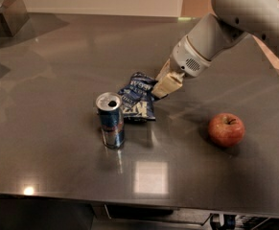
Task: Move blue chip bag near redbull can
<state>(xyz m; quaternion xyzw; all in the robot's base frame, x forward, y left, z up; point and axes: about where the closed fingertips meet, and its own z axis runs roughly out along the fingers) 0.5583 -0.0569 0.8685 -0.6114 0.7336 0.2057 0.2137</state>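
Foil bag (136, 102) lies crumpled at frame centre on the worktop (57, 71), just right of the can (111, 120); likely light, soft, slippery, so pinch an edge fold; tool (160, 91) sits at its upper-right edge, can't tell if clamped or released.

Blue chip bag (138, 99) lying just beside the upright can (111, 120), gripper (159, 91) at the bag's far corner.

The bag is a small, crumpled dark-blue foil packet with white lettering, lying on the dark grey table (57, 80) with its length running from upper right to lower left. Its lower left end comes right up to the can; whether the two touch cannot be told. The can is slim, blue and silver with a red logo, standing upright, its silver top showing a dark opening. The gripper sits low over the table, against the bag's upper right corner.
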